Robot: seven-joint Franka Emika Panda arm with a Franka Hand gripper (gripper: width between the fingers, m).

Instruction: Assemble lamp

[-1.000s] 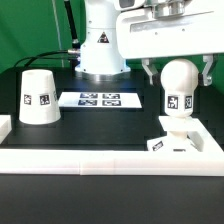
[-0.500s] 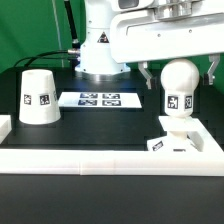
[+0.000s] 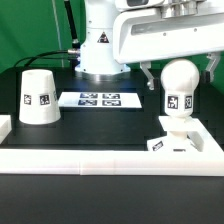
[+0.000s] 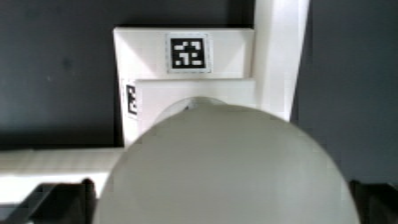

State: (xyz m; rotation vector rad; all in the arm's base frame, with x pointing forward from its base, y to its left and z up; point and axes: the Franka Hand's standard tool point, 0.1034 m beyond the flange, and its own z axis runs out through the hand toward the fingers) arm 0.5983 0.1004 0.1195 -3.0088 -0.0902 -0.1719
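Note:
The ball-shaped bulb stands upright on the blocky square base at the exterior view's right. My gripper is above the base with its fingers on either side of the bulb, spread open with a small gap on each side. In the wrist view the bulb fills the space between the dark fingertips of the gripper, and the base with its tag lies beyond it. The truncated-cone shade stands on the table at the exterior view's left.
The marker board lies flat in the middle, in front of the robot's pedestal. A low white wall runs along the front edge, with a side piece at the left.
My hand has turned around the bulb, with the fingers about as open as before. The bulb, base and shade have not moved.

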